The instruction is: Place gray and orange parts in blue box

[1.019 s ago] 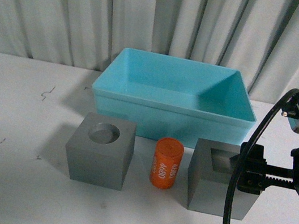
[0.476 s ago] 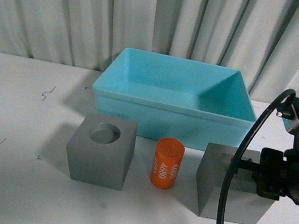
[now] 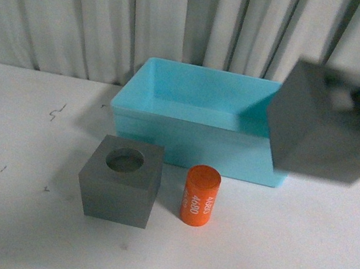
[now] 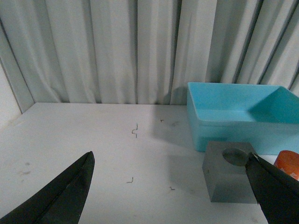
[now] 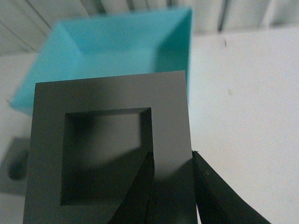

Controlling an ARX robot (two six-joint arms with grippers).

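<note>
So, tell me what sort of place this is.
Likely a robot test bench or lab: a white table, a pleated white curtain backdrop, and staged parts: blue box, orange cylinder, round-hole gray cube, and a square-hole gray cube in the right gripper.

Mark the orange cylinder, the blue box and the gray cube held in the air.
orange cylinder (image 3: 199, 196): front view, lettered side.
blue box (image 3: 192, 145): front view, front wall.
gray cube with rectangular hole (image 5: 112, 95): right wrist view, holed face, on its border.
</note>
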